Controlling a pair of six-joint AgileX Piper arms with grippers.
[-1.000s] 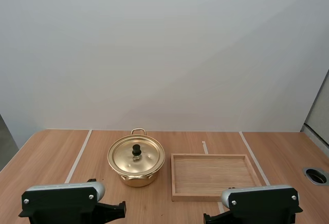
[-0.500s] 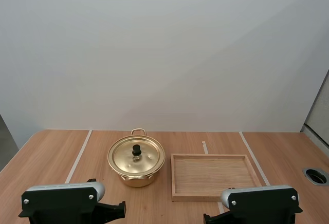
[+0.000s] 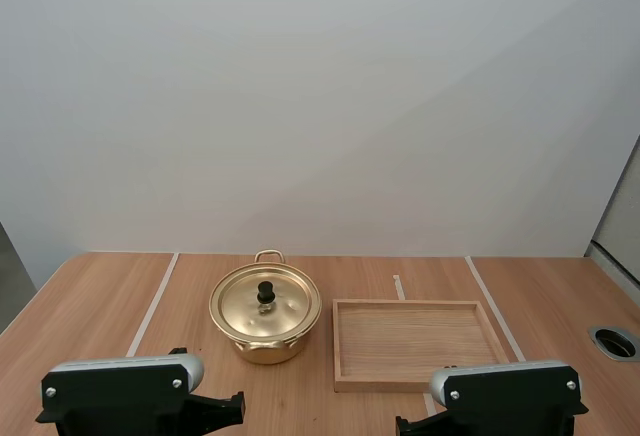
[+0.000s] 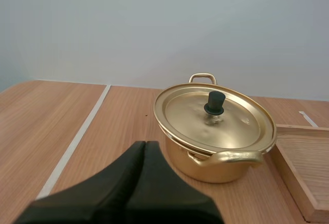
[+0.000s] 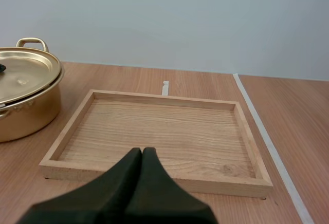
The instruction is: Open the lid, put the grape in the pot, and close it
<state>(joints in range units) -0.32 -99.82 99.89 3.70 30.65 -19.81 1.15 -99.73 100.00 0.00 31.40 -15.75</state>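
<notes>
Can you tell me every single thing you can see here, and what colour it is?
pot: one, shiny gold, on the table, just left of the tray
lid: one, gold, sitting on the pot
knob: one, black, in the middle of the lid
tray: one, light wood, on the table, right of the pot
tape lines: three, white, two long and one short, stuck on the table
hole: one, grey ring, near the table's right edge
table: one, brown wood, under everything
left gripper: one, black, shut, pointing at the pot
right gripper: one, black, shut, pointing at the tray
</notes>
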